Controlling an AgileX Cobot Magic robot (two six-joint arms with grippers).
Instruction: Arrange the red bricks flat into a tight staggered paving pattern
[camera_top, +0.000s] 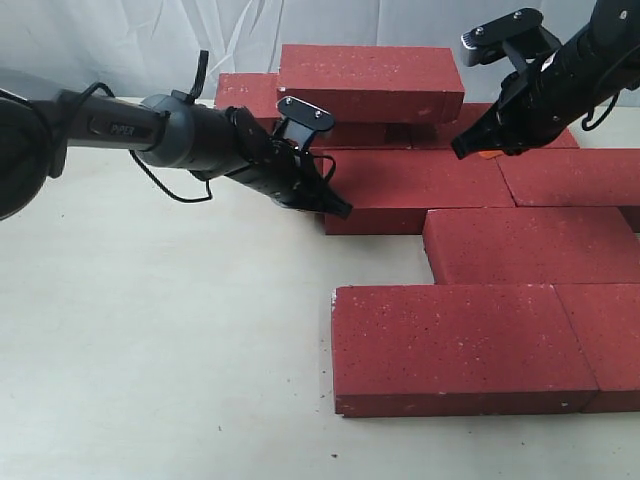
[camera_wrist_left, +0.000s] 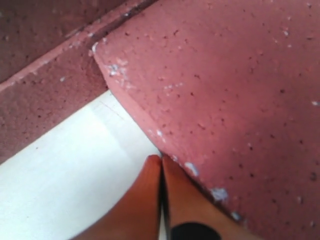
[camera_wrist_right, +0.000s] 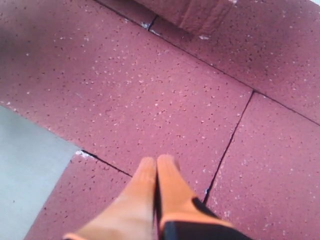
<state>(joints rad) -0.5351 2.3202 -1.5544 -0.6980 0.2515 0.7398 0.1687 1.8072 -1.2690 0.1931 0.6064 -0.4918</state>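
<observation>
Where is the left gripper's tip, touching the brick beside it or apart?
Touching. The left wrist view shows the shut left gripper against the brick, no gap between.

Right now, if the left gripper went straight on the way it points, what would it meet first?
The red brick just ahead: the shut left gripper sits at its side edge, possibly touching; depth is unclear.

Pale tabletop (camera_top: 150, 350); red bricks (camera_top: 460, 345) lie flat on it in staggered rows.
</observation>
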